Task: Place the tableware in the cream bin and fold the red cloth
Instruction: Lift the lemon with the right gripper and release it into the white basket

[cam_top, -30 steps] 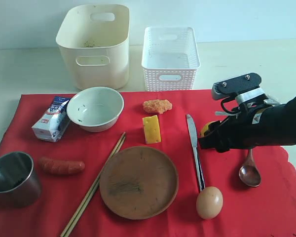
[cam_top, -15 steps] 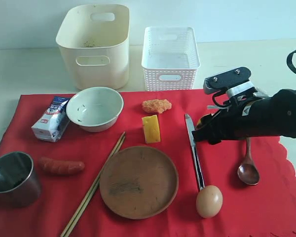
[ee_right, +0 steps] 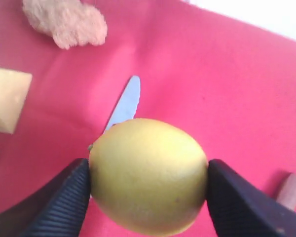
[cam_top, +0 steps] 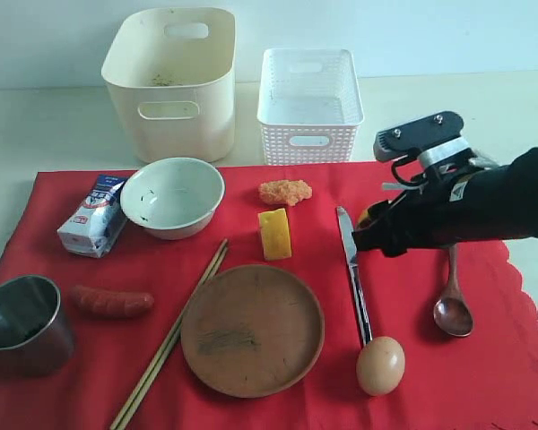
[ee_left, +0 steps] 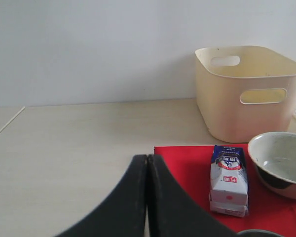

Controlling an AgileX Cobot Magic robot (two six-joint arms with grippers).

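Pale tabletop (cam_top: 54, 125), plain white wall behind. Red cloth (cam_top: 412, 376) lies flat and unfolded across the near table, scalloped edge on the right.

All tableware is on the cloth, none in the cream bin (cam_top: 170, 98), which stands off the cloth at the back left:
- metal knife (cam_top: 353, 278) right of centre, blade tip pointing toward the bins
- dark wooden spoon (cam_top: 453, 305) to its right
- round wooden plate (cam_top: 251, 330) centre front
- chopsticks (cam_top: 170, 336) just left of the plate
- pale bowl (cam_top: 172, 195) back left
- steel cup (cam_top: 20, 321) front left corner

Right gripper (ee_right: 148, 182) is spread part way and pinches a yellow lemon (ee_right: 148, 148) between its ribbed pads (ee_right: 59, 197), one pad on each side. It hangs over the cloth between knife and spoon; in the wrist view the knife's tip shows just past the lemon. Bin is well apart, across the table.

Left gripper (ee_left: 148, 168): fingers pressed together, holding nothing, over bare table just beside the cloth's left edge, with the milk carton (cam_top: 92, 215), bowl and bin ahead of it.

Other items: white lattice basket (cam_top: 309, 107) right of the bin, egg (cam_top: 380, 365) at the knife's handle end, sausage (cam_top: 111, 301), cheese block (cam_top: 275, 235), orange crumbly piece (cam_top: 285, 192).
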